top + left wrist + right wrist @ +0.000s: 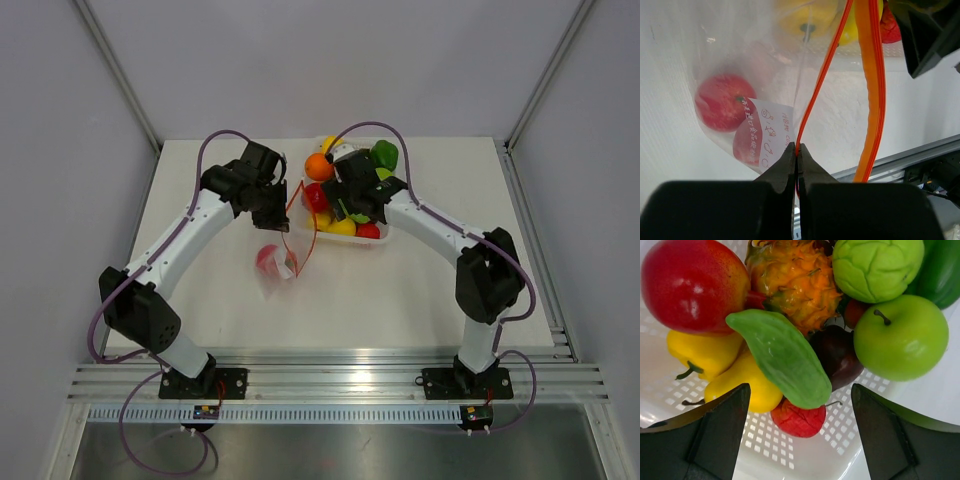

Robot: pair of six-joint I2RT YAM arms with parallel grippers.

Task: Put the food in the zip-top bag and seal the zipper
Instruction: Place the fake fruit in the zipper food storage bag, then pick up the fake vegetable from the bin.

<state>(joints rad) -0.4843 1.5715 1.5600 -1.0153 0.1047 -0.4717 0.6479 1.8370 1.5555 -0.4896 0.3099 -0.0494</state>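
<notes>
My left gripper (798, 150) is shut on one orange-red zipper (816, 85) strip of the clear zip-top bag (771, 65) and holds that edge up. The other zipper strip (873, 100) hangs apart, so the mouth gapes. A red fruit (720, 102) lies inside the bag. In the top view the bag (276, 264) trails down from the left gripper (279, 222). My right gripper (800, 397) is open above the food: a small red crinkled fruit (797, 421), a flat green pod (782, 357), a yellow pepper (705, 352) and a green apple (900, 337).
The food sits in a white perforated tray (835, 460) at the back centre, right of the bag. It also holds a red-yellow mango (690, 285), an orange spiky fruit (790, 280) and a knobbly green fruit (875, 265). An orange fruit (319, 166) sits at the tray's left.
</notes>
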